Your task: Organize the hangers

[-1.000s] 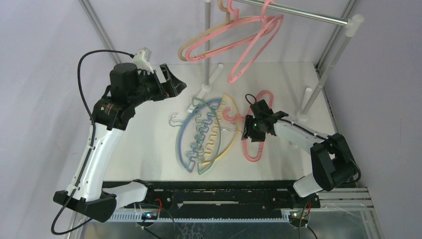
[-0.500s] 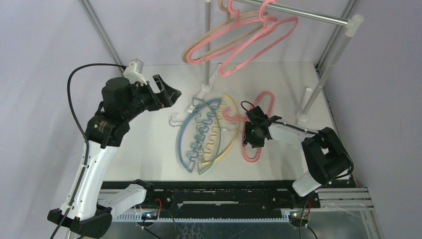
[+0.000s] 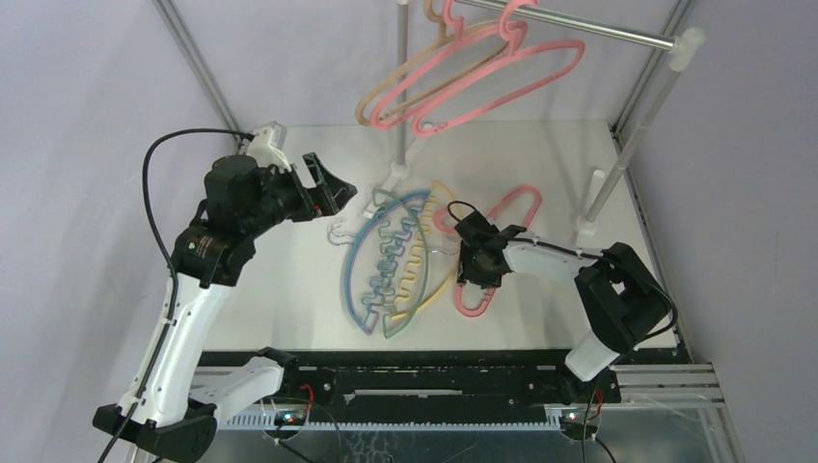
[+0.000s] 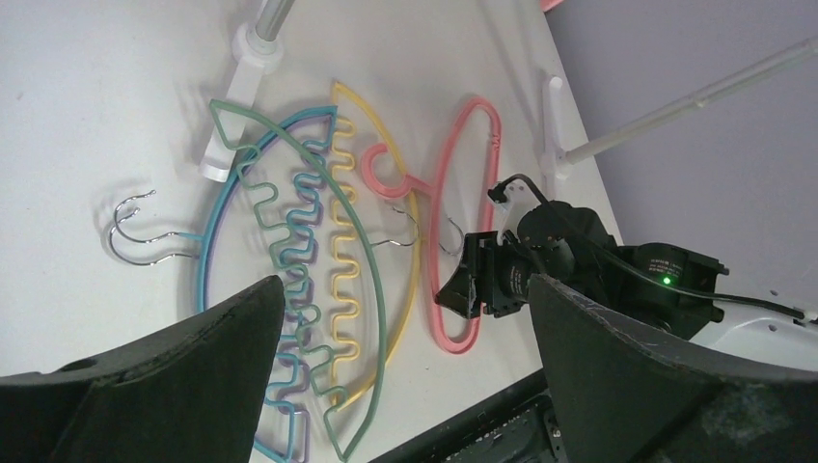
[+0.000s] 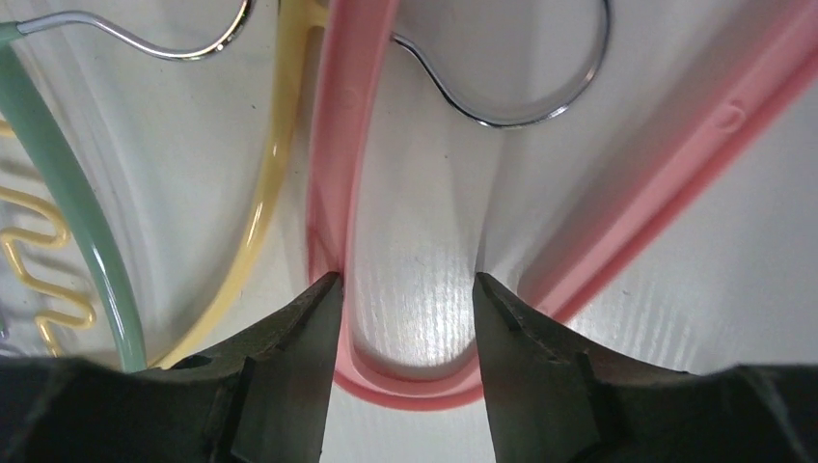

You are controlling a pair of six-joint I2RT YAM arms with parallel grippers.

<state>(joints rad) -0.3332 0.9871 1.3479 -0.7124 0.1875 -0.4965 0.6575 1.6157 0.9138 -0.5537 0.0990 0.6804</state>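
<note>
Glossy plastic hangers, metal hooks

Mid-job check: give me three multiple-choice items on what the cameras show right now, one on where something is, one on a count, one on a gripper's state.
1. Where is the beige hanger?
A. hung on the rail
B. flat on the table
C. in the left gripper

2. How many pink hangers lie on the table?
A. none
B. one
C. three

3. How do the left gripper's jaws stand?
A. open, holding nothing
B. shut on a blue hanger
C. shut on a pink hanger

Answers:
1 A: the beige hanger hangs by its hook from the rail.
2 B: a single pink hanger lies on the table, under the right gripper.
3 A: the left gripper has its fingers spread wide, with nothing between them.
</note>
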